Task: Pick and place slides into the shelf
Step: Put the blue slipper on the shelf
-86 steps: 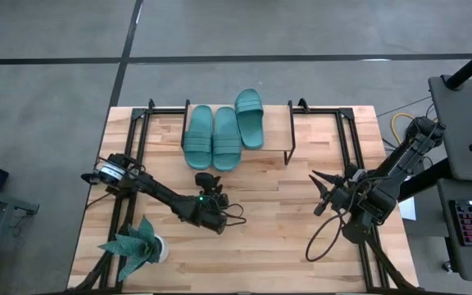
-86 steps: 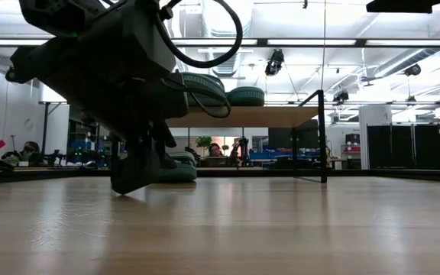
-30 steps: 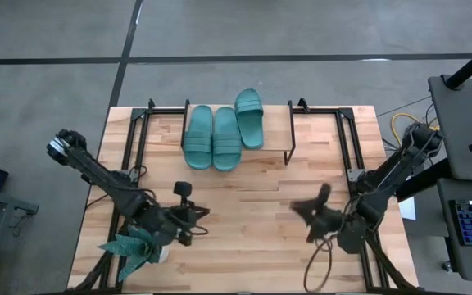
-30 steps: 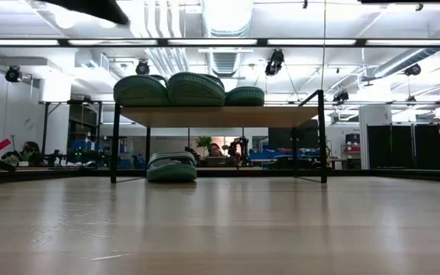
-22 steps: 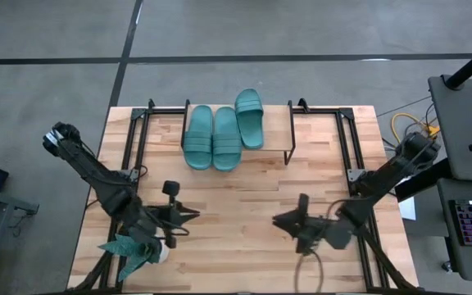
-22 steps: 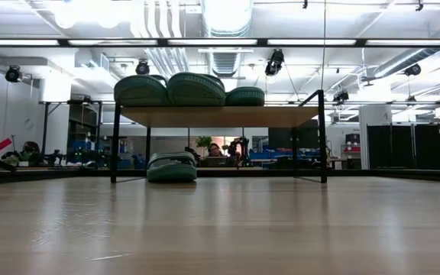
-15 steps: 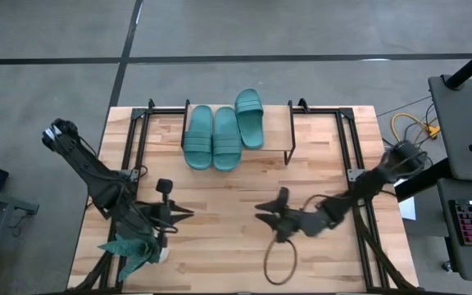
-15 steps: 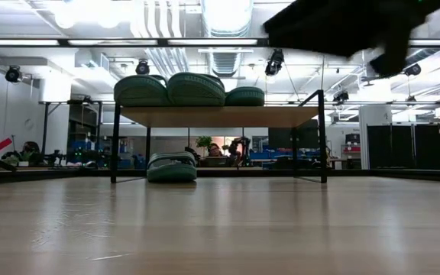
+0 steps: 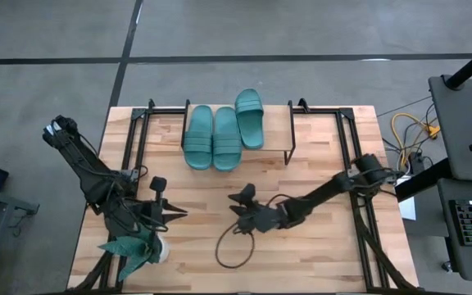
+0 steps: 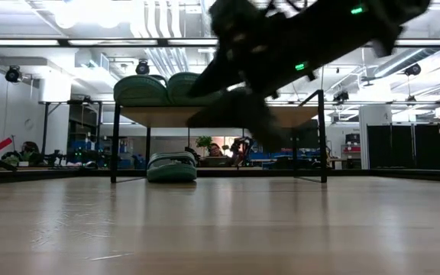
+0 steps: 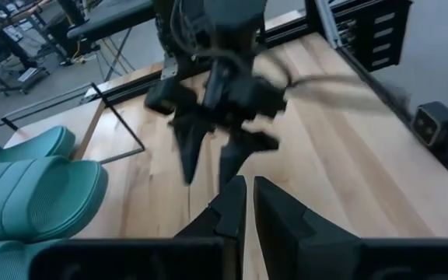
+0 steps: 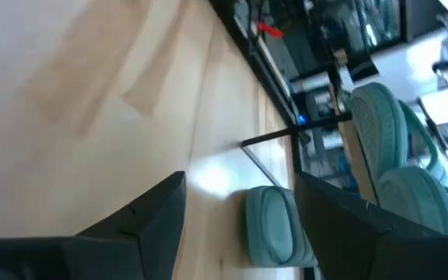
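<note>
Three teal slides [image 9: 197, 137] [image 9: 225, 138] [image 9: 249, 118] lie sole-down on the plank top of the shelf [image 9: 273, 141], which stands at the table's far middle. Another slide [image 10: 172, 166] rests on the table under the shelf [image 10: 151, 116] and also shows in the right wrist view [image 12: 274, 225]. My right gripper [image 9: 238, 203] hovers open over the table's middle, pointing left across the table, with nothing between its fingers [image 12: 239, 180]. My left gripper [image 9: 173, 215] is shut and empty at the near left, beside the plant.
A teal leafy plant in a white pot [image 9: 133, 246] stands at the near left corner, close under my left arm. A cable loop [image 9: 236, 246] hangs from my right arm over the near middle. Black frames [image 9: 133, 139] [image 9: 351, 139] run along both table sides.
My right gripper has swept from the table's right side toward its middle, coming low in front of the shelf. My left gripper has drawn back a little toward the table's left edge, next to the plant. The slides have stayed where they were.
</note>
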`<state>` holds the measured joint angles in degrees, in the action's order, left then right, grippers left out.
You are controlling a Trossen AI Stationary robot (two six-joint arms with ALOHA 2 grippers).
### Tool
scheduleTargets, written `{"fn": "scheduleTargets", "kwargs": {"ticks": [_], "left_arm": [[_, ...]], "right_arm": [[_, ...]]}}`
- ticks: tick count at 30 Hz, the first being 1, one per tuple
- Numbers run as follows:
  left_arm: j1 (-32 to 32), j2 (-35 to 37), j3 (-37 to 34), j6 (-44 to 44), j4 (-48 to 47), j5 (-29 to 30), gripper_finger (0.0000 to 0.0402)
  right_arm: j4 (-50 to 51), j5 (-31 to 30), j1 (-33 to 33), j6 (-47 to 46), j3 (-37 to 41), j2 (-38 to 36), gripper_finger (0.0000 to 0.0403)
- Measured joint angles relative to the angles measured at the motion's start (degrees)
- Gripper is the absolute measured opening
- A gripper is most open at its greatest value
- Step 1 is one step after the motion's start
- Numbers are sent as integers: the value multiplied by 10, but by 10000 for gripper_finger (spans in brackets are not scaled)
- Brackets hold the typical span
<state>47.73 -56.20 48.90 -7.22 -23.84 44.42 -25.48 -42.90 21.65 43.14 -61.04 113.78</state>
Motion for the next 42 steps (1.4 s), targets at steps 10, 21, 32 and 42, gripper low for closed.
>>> {"fn": "scheduleTargets", "kwargs": {"ticks": [10,21,32,42], "left_arm": [[20,2,-4,-30,-13,0,13],[33,3,-10,-32,-16,0,13],[33,4,-24,-45,-17,4,13],[34,5,-24,-45,-17,4,13]], "right_arm": [[82,-63,-56,-56,-133,103,220],[88,-82,-91,-71,-145,140,219],[85,-27,-129,-71,-157,147,219],[90,-20,-134,-69,-160,147,219]]}}
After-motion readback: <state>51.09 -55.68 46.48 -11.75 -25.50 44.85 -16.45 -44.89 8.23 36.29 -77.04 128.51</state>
